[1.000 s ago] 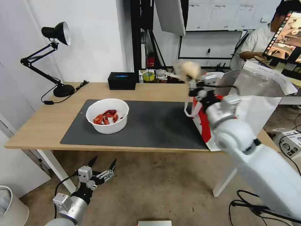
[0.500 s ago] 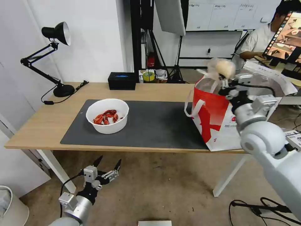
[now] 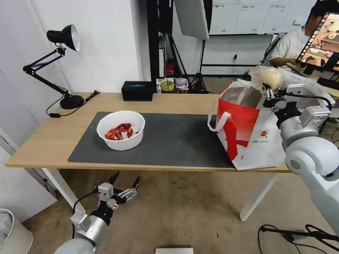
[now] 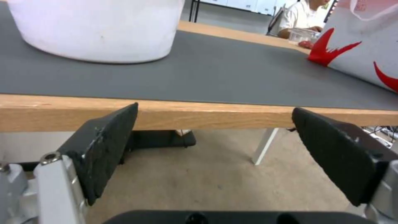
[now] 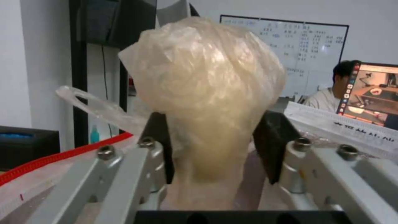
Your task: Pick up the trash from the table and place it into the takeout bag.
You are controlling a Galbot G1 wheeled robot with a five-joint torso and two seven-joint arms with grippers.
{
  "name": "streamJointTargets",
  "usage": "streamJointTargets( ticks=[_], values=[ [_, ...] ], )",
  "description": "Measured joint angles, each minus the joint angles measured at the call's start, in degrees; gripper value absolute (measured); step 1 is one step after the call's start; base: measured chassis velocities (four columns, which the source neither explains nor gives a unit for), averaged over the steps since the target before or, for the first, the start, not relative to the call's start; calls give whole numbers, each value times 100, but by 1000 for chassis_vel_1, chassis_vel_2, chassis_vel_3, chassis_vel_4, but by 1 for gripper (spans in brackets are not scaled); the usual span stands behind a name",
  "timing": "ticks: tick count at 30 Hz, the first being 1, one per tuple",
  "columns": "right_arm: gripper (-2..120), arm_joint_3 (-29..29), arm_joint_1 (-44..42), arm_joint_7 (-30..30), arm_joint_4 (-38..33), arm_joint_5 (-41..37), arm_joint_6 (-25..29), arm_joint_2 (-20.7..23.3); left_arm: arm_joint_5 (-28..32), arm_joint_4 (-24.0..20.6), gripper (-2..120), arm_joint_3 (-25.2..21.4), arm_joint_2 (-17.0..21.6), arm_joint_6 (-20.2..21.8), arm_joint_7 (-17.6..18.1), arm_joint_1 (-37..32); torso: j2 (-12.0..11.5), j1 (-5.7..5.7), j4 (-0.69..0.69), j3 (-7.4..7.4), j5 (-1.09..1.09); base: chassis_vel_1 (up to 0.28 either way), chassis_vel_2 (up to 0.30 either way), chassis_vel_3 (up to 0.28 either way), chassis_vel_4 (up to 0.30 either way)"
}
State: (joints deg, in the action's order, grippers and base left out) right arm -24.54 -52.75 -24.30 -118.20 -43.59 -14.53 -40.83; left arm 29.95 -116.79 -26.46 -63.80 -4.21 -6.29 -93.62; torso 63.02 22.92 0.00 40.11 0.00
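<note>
Letting go of the clear bag with the beige lump, the right tool is held up above the open top of the takeout bag, at about 2 o'clock in the head view. The lump is sat between both black fingers pretty loosely, with a loose tail of plastic sticking out. The takeout bag is parked at the 3 o'clock end of the tabletop, partly on the grey mat. The white bowl of red shells is sat near the mat's 9 o'clock end. The left tool is held just in front of the tabletop's front edge, fingers spread wide, nothing in it.
</note>
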Motion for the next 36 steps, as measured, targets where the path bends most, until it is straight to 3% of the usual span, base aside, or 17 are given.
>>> streamJointTargets(
  ticks=[15,26,29,36],
  values=[
    [99,182,72,33,163,33,-3,-47,7,137,100,75,-22,20,19,137,0,0,0,0,0,0,0,0,0],
    [100,2,-137,218,-91,-553,159,-41,194,-74,100,-2,49,122,163,114,0,0,0,0,0,0,0,0,0],
    [100,-261,-500,670,-507,-1251,322,35,184,-109,100,-70,46,120,168,57,0,0,0,0,0,0,0,0,0],
    [100,-393,-1090,1244,-1007,-1427,469,198,176,-185,100,-218,34,90,157,-38,0,0,0,0,-1,0,0,0,0]
  ],
)
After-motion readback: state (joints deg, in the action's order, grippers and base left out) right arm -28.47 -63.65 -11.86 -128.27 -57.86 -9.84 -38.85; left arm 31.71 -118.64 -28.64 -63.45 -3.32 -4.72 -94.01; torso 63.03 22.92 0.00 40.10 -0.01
